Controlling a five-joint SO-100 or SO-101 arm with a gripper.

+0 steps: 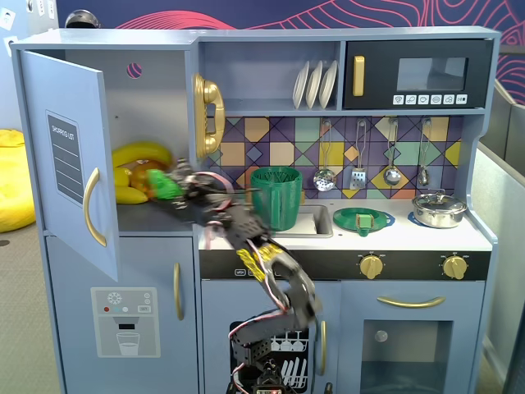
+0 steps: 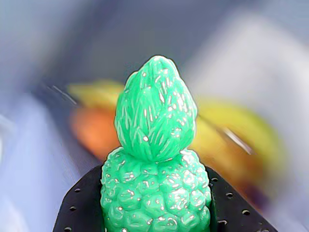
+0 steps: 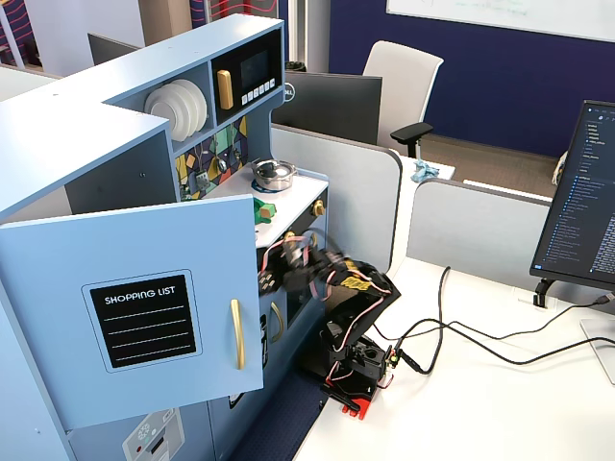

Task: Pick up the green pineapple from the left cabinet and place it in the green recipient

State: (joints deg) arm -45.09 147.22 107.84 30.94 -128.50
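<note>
Green pineapple point(image 2: 155, 159) clamped in the pincer point(image 1: 170, 186) at the left cabinet point(image 1: 156, 90) mouth, bananas point(image 1: 139, 154) just behind.

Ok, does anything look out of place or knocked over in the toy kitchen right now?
Nothing spilled or toppled. The only unusual thing is the green pineapple, gripped between the gripper fingers at the open left cabinet. The green recipient stands upright by the sink.

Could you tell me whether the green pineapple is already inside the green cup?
No; the green pineapple sits in the gripper at the left cabinet opening, apart from the green cup.
</note>
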